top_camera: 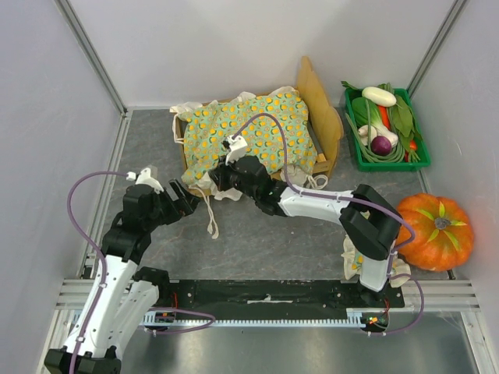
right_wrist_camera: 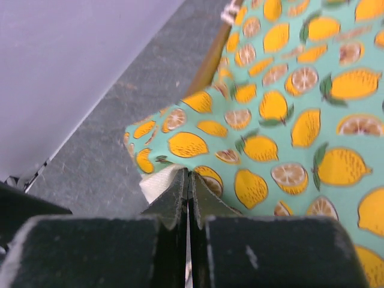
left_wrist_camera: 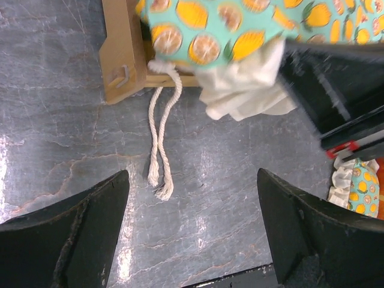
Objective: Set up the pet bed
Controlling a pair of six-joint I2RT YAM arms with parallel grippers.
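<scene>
lemon-print blanket (top_camera: 257, 128) ctr-back; pumpkin (top_camera: 433, 231) far right; green veg tray (top_camera: 390, 165) behind it; ruffled pillow (top_camera: 351, 261) by pumpkin

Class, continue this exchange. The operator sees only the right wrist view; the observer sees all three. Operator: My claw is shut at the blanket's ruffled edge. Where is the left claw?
Observer: The left claw hangs open above the table, just off the pet bed's near-left corner.
Operator: Is the pillow on the bed?
Observer: No, the pillow lies on the table by the right arm's base.
Operator: Where is the headboard?
Observer: The headboard stands at the bed's right end, far from the right claw pinching the blanket.
</scene>
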